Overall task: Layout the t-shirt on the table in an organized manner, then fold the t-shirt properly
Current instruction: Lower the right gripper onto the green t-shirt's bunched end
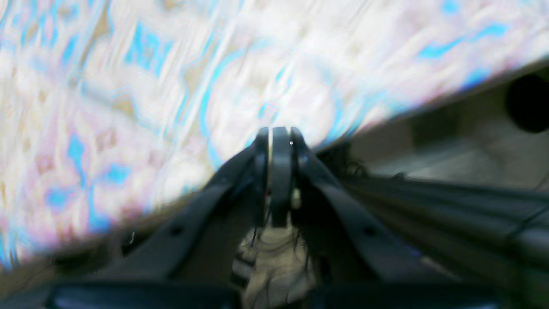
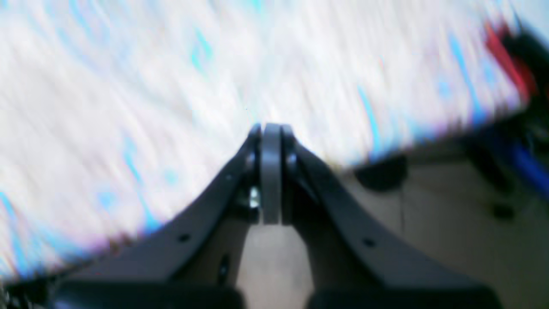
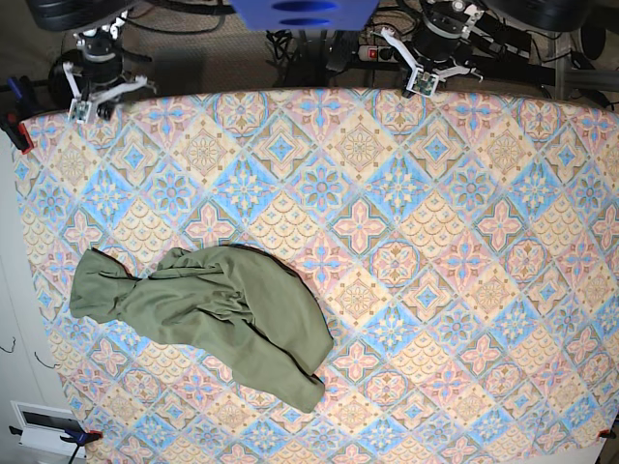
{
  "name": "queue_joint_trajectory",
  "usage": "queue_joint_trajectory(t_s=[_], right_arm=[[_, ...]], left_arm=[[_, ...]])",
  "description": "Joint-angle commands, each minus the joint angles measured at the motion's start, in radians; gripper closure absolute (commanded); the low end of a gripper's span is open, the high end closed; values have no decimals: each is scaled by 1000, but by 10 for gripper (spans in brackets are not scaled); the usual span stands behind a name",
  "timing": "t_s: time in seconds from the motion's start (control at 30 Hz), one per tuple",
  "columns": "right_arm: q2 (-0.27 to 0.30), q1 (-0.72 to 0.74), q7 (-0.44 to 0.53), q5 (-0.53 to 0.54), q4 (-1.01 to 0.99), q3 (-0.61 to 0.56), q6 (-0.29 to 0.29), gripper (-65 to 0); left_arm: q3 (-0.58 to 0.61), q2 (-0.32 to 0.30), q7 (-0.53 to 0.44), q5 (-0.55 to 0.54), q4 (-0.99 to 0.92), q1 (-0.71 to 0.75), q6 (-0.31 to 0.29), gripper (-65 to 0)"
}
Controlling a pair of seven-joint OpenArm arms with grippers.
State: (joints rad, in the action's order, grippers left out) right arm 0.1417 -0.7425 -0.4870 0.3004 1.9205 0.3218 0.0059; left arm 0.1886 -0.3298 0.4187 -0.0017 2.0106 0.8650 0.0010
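T-shirt (image 3: 208,314) lies crumpled on table (image 3: 464,290), near its front-left part in base view. My left gripper (image 1: 279,135) and right gripper (image 2: 271,131) pressed closed, empty, at table's far edge, well apart from cloth.

from my remote station, the base view shows a strip of dull brown floor (image 3: 193,58) along the top edge, crossed by dark cables (image 3: 290,43). a power strip (image 3: 372,48) with a small red switch lies there beside the cables. a blue plate (image 3: 302,12) sits at top centre. down the left edge runs a pale white surface (image 3: 17,329), with a white box (image 3: 44,425) low in that corner. red clamps (image 3: 17,130) grip the upper left border. lighting is even and bright, with soft shadows. in both wrist views the floor appears as a blurred beige-grey area.
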Motion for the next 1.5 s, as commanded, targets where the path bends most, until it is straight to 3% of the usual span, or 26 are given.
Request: queue_joint_trajectory(t_s=[0.0, 0.37, 0.73, 0.93, 1.13, 1.47], right_arm=[[6, -5, -16, 1, 17, 6, -7, 0], [5, 103, -118, 3, 33, -6, -4, 0], [6, 246, -123, 4, 32, -186, -2, -4], [6, 354, -124, 4, 24, -229, -2, -73], [0, 519, -134, 6, -29, -290, -2, -157], [-27, 702, -161, 6, -249, -307, -2, -166]], left_arm=[[1, -2, -24, 1, 29, 7, 7, -6], [22, 1, -24, -1, 59, 32, 7, -6], [16, 56, -14, -1, 55, -112, 7, -7], [21, 99, 131, -2, 52, -250, 7, -7], [15, 99, 136, -110, 26, -336, 7, -7], [15, 99, 136, -122, 0, -358, 7, -7]])
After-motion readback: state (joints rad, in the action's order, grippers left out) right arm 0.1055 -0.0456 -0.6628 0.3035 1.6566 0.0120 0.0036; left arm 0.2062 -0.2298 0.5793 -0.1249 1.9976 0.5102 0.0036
